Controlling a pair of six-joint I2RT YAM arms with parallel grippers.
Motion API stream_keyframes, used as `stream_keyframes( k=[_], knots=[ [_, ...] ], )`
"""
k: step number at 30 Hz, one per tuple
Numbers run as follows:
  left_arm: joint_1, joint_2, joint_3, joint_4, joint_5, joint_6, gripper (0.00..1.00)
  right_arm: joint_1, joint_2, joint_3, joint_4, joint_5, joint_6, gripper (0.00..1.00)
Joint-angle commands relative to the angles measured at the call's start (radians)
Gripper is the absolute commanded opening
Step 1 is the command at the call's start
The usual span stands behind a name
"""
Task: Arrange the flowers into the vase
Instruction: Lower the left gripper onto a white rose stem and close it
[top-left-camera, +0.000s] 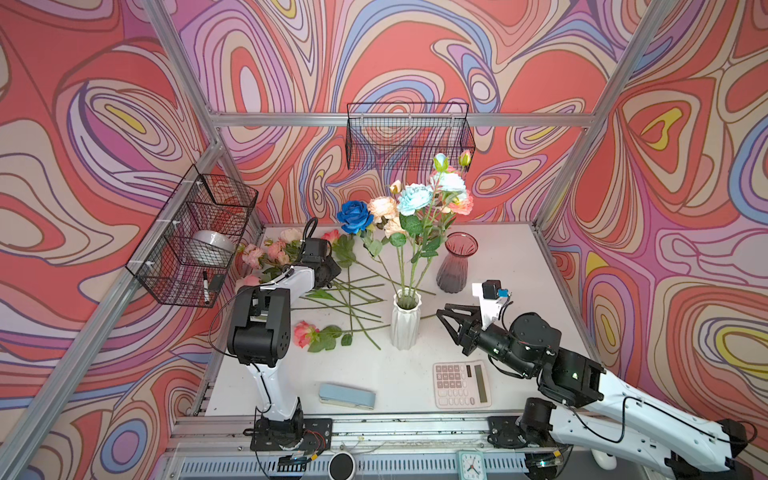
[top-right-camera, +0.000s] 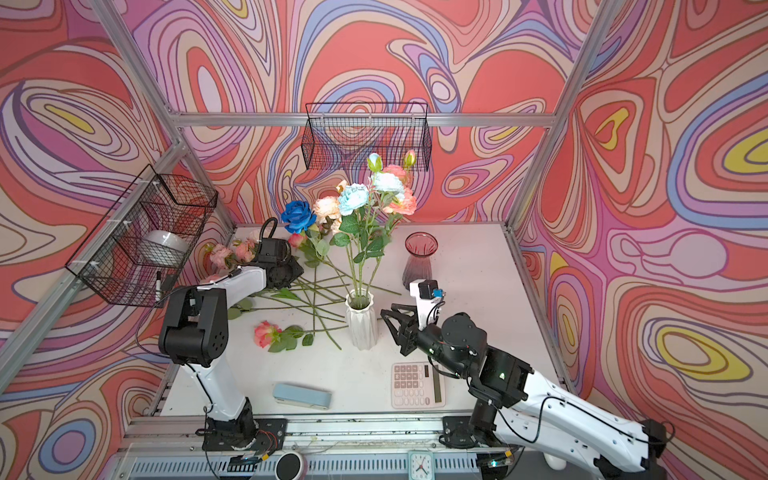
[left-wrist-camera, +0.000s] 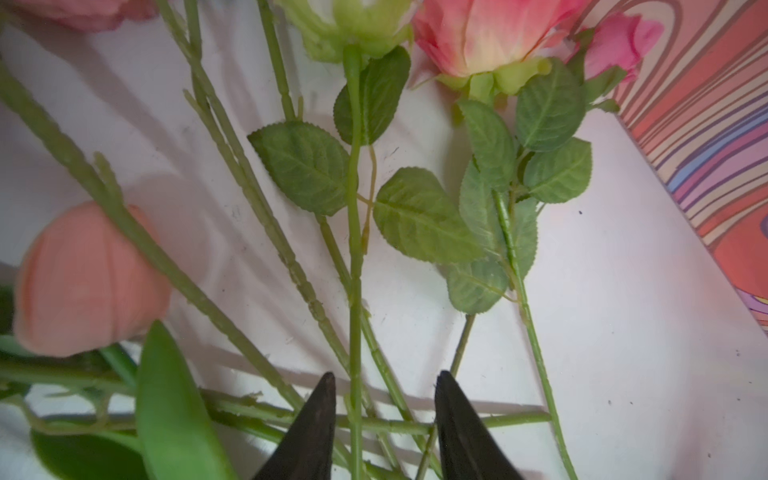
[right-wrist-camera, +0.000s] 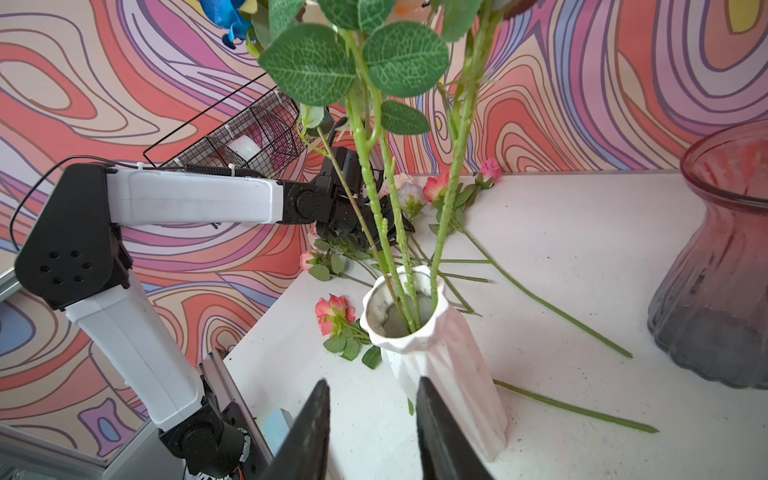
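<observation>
A white ribbed vase (top-left-camera: 405, 322) (top-right-camera: 360, 320) (right-wrist-camera: 440, 374) stands mid-table holding several flowers (top-left-camera: 415, 199) with pale blue, peach and deep blue heads. More flowers (top-left-camera: 345, 291) lie crossed in a pile on the table to its left, and a pink rose (top-left-camera: 305, 332) lies alone nearer the front. My left gripper (left-wrist-camera: 384, 376) hangs low over the pile, open, with one green stem (left-wrist-camera: 355, 291) running between its jaws close to one finger. My right gripper (top-left-camera: 441, 312) (right-wrist-camera: 372, 380) is open and empty, held high to the right of the vase.
A dark red glass vase (top-left-camera: 455, 266) stands behind the right gripper. A calculator (top-left-camera: 461, 384) and a pale blue case (top-left-camera: 347, 395) lie near the front edge. Wire baskets (top-left-camera: 195, 237) hang on the left and back walls.
</observation>
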Motion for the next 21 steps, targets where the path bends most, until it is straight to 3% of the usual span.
stream_keyframes(
  k=[1,8,16,21],
  knots=[
    [0.007,0.025,0.052,-0.056,-0.043,0.033,0.38,0.002,-0.01,0.005,-0.025,0.019,-0.018,0.35],
    [0.009,0.074,0.081,-0.065,-0.035,0.046,0.25,0.002,-0.001,0.013,-0.026,0.023,-0.023,0.35],
    [0.009,0.082,0.068,-0.062,-0.049,0.042,0.32,0.002,0.008,0.017,-0.027,0.025,-0.025,0.35],
    [0.009,0.061,0.063,-0.052,-0.038,0.046,0.29,0.002,0.013,0.017,-0.028,0.025,-0.024,0.35]
  ],
)
